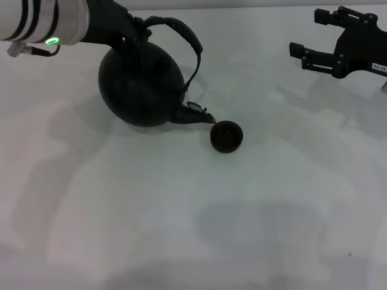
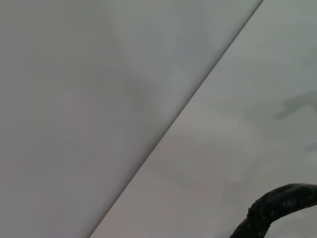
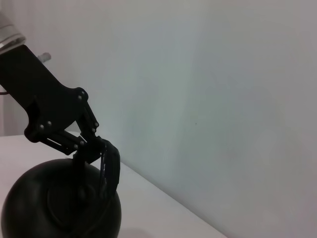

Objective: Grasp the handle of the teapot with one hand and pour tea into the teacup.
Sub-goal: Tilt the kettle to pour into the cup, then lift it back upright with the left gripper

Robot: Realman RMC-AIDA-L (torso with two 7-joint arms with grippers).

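On the white table (image 1: pixel 181 229) there are one teapot and one teacup, with two grippers in view.

Farthest left in the head view, the left gripper (image 1: pixel 134 35) reaches in from the upper left corner, its arm carrying a green light ring. Its fingers are closed around the handle (image 1: pixel 181 31) near the end where the arch meets the pot's body; the right wrist view shows the same clamp (image 3: pixel 96 148) pinching the black bail from the side. The left wrist view catches only a short curved piece of that handle (image 2: pixel 277 206) against the pale table and wall.

The teapot (image 1: pixel 140 87) is lifted and tipped, its round black body leaning so that the short spout (image 1: pixel 196 113) points down and toward the right. The spout's tip sits just above and beside the rim of the teacup (image 1: pixel 226 136), very close to it; whether they touch cannot be told, and no stream of tea can be made out.

The single small dark teacup stands upright on the table, just right of the spout.

At the far upper right, the right gripper (image 1: pixel 317 37) hovers well apart from both items, its two fingers spread wide and holding nothing.
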